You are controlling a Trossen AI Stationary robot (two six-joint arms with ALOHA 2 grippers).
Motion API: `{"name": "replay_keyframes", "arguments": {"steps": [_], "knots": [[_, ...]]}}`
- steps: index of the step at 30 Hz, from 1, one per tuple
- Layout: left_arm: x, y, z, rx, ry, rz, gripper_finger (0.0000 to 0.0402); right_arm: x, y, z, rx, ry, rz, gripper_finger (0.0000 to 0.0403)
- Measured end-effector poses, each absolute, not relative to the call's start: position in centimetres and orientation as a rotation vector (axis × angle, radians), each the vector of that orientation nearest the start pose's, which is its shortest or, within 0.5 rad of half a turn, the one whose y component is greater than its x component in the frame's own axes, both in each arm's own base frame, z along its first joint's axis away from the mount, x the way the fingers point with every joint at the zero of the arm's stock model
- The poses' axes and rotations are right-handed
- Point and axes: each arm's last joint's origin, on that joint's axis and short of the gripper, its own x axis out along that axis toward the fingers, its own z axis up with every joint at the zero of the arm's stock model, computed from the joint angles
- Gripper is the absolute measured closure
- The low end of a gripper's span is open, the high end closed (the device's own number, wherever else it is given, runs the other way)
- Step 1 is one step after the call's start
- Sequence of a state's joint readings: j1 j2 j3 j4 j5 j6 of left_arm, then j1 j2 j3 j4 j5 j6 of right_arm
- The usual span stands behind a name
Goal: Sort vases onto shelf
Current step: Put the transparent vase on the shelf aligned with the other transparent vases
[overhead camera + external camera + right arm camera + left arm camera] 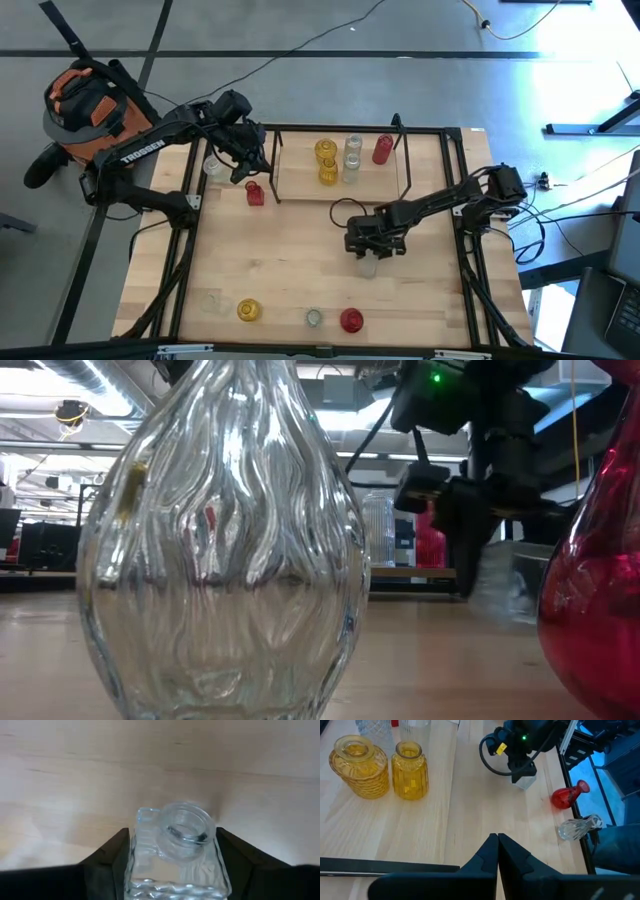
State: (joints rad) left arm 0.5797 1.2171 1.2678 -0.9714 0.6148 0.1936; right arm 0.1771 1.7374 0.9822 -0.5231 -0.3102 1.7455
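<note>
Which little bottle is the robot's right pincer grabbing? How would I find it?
Start at the small light-wood shelf, then look toward the table's near edge, where the right pincer points down. Between its fingers stands a clear, square-sided glass jar with a round neck, alone mid-table, unlike the round vases around it.

The right gripper hides most of a clear vase.

A robotics lab or workshop: a grey concrete floor with loose cables surrounds the wooden tabletop, beside an orange shop vacuum; exposed ceiling ducts and strip lights show behind.
</note>
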Motion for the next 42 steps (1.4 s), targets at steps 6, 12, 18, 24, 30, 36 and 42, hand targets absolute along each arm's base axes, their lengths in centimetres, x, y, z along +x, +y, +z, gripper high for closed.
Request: {"name": "replay_keyframes", "arguments": {"steps": [6, 12, 18, 24, 30, 36, 42], "knots": [[19.8, 11.0, 35.1, -0.333, 0.750, -0.105, 0.0401, 31.0, 6.1, 15.4, 1.503, 1.145, -0.802, 0.0204], [19.8, 11.0, 35.1, -0.333, 0.749, -0.105, 0.0401, 31.5, 5.6, 17.8, 1.358, 0.996, -0.896, 0.0204], [19.9, 11.0, 35.1, -0.326, 0.741, -0.104, 0.0401, 32.0, 5.0, 21.2, 1.099, 0.884, -0.981, 0.0204], [19.9, 11.0, 35.2, -0.323, 0.737, -0.102, 0.0401, 33.0, 4.4, 24.7, 0.841, 0.680, -1.022, 0.0204], [19.9, 11.0, 35.2, -0.324, 0.738, -0.101, 0.0401, 33.2, 3.8, 26.3, 0.595, 0.496, -1.114, 0.0204], [19.9, 11.0, 35.1, -0.321, 0.741, -0.093, 0.0401, 33.9, 3.6, 25.1, 0.422, 0.440, -1.182, 0.0204], [19.9, 11.1, 35.1, -0.316, 0.747, -0.080, 0.0401, 35.6, 3.9, 22.3, 0.398, 0.436, -1.204, 0.0204]]}}
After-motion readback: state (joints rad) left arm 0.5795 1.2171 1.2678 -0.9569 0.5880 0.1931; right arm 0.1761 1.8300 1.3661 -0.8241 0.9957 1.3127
